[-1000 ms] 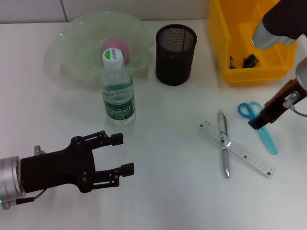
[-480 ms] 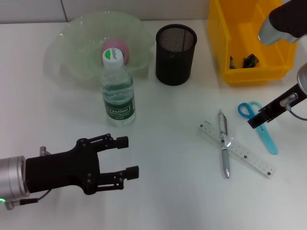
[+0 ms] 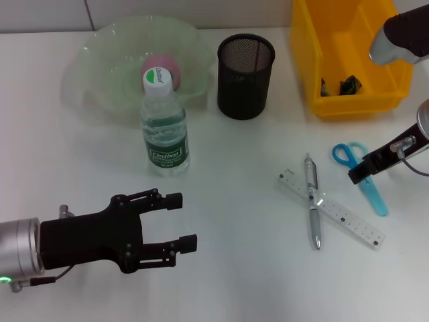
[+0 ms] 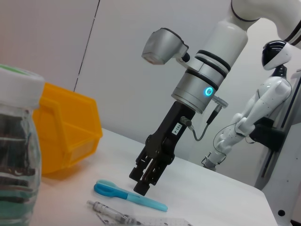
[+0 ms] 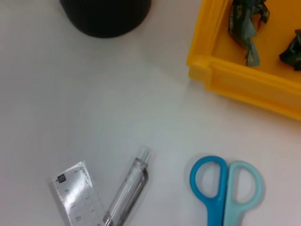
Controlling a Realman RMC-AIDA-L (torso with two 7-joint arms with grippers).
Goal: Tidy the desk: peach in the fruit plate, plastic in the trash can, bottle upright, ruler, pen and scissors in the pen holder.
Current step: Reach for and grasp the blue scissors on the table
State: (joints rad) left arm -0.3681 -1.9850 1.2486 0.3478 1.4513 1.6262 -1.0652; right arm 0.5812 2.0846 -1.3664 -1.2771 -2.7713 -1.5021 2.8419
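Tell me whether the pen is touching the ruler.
Touching. The head view shows the pen lying straight across the clear ruler, the two forming an X on the desk with no gap at the crossing.

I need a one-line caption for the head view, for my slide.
Right gripper hovers over the blue scissors; pen lies across the ruler; left gripper open.

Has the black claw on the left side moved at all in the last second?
Yes. The left gripper has edged forward above the table, its fingertips now reaching slightly further toward the pen, while the upright bottle stays put.
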